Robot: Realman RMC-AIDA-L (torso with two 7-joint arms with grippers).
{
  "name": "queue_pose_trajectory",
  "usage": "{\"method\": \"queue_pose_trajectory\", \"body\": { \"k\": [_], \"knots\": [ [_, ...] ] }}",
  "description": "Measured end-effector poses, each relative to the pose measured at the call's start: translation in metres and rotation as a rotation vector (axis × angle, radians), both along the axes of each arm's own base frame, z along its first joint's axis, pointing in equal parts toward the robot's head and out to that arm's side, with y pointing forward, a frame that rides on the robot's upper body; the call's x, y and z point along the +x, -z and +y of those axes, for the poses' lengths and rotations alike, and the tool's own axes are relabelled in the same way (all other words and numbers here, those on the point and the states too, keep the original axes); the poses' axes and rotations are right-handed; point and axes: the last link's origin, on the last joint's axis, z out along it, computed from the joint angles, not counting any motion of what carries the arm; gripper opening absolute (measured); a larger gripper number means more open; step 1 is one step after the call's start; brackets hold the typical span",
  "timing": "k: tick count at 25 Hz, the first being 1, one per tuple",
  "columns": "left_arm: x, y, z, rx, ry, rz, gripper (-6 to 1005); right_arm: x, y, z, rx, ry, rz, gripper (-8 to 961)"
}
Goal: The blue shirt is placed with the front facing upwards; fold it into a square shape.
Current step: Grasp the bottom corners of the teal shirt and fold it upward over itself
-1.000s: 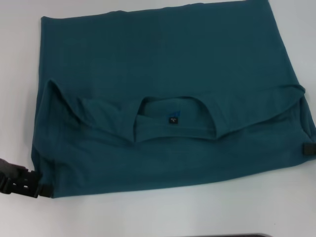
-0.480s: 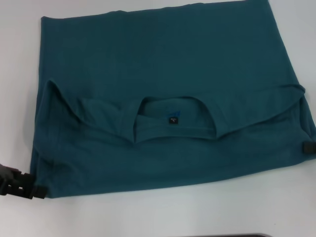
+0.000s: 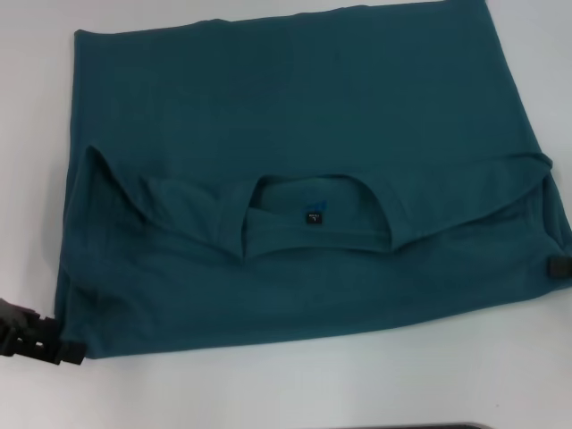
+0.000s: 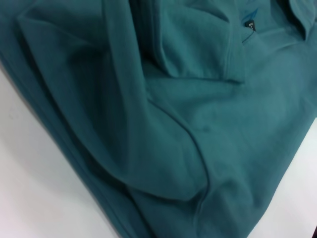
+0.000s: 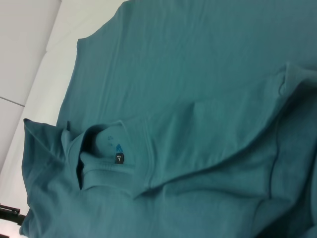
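Head view had the shirt point(image 3: 295, 179) flat on the white worktop point(image 3: 313, 384), near part folded. Left gripper point(image 3: 40, 335) and right gripper point(image 3: 559, 268) sat at near corners; grip unclear. I'd lift both evenly.

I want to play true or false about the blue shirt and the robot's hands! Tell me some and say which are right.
1. The blue shirt lies on a white table. True.
2. The black neck label is showing inside the collar. True.
3. The shirt is rolled into a ball. False: it lies flat, partly folded.
4. The left gripper is at the shirt's near left corner. True.
5. The right gripper is up above the collar. False: it's at the shirt's right edge.
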Motion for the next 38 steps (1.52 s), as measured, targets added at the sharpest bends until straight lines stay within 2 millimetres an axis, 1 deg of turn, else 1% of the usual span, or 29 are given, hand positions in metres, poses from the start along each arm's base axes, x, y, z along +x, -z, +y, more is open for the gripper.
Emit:
{"method": "queue_pose_trajectory", "body": {
  "k": [8, 15, 23, 29, 35, 38],
  "knots": [
    [0.007, 0.004, 0.006, -0.006, 0.021, -0.006, 734, -0.001, 0.000, 0.001, 0.000, -0.003, -0.001, 30],
    [0.007, 0.004, 0.007, -0.002, 0.019, -0.001, 735, -0.001, -0.001, 0.002, 0.000, -0.005, -0.001, 31],
    [0.002, 0.003, 0.008, 0.015, -0.003, 0.030, 670, -0.002, -0.001, 0.003, 0.000, -0.007, -0.001, 30],
    [-0.002, -0.002, 0.010, 0.020, -0.011, 0.043, 622, -0.002, -0.001, 0.004, 0.000, -0.008, -0.002, 30],
    [-0.003, -0.001, 0.010, 0.023, -0.012, 0.052, 382, -0.002, -0.001, 0.004, 0.001, -0.008, -0.002, 31],
    [-0.004, -0.001, 0.010, 0.023, -0.013, 0.053, 243, -0.002, -0.001, 0.004, 0.001, -0.008, -0.002, 31]
  ]
}}
